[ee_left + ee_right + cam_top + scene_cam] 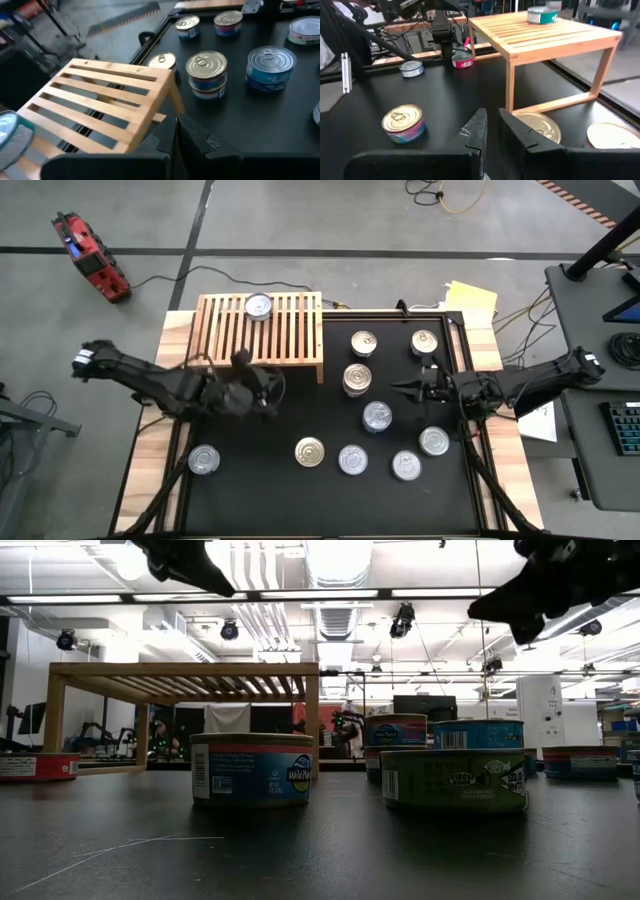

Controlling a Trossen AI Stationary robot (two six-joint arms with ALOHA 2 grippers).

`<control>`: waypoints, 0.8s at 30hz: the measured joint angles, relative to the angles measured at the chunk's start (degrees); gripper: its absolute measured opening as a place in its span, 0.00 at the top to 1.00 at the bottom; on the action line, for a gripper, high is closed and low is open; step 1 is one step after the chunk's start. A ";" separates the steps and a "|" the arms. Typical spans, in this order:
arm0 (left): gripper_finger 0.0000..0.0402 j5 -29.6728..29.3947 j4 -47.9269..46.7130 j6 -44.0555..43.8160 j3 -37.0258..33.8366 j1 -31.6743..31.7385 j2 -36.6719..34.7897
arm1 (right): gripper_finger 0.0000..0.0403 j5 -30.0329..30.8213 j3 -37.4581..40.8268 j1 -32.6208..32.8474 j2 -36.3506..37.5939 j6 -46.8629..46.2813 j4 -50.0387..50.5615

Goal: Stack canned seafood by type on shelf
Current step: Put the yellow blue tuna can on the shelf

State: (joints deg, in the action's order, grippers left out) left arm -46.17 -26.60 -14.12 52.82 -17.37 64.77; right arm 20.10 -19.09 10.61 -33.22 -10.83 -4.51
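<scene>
Two dark arms reach in over the black-topped bench (250, 500) from either side. Largest on it is the light-wood shelf (262, 330), standing at the far left corner of the mat with its slats running front to back. One tin (258, 306) sits on the shelf top, near the back edge. The other cans are spread over the mat: a gold-lidded one (310, 451) near the front middle, a silver one (204, 459) alone at the front left, and a stacked pair (357, 378) just right of the shelf. More tins lie to the right and front of that pair.

The left tool (268, 394) hangs above the mat just in front of the shelf, fingers pressed together and empty. The right tool (403, 389) hovers right of the stacked pair, its fingers nearly together with only a thin slit between them, gripping nothing.
</scene>
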 joint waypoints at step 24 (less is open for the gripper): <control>1.00 -14.34 28.90 0.32 -20.94 -9.70 2.70 | 0.92 -0.81 -17.29 2.36 -32.42 -15.21 3.73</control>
State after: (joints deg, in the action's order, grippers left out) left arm -60.51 2.30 -13.80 31.88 -27.07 67.47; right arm 19.29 -36.39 12.97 -65.64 -26.04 -0.78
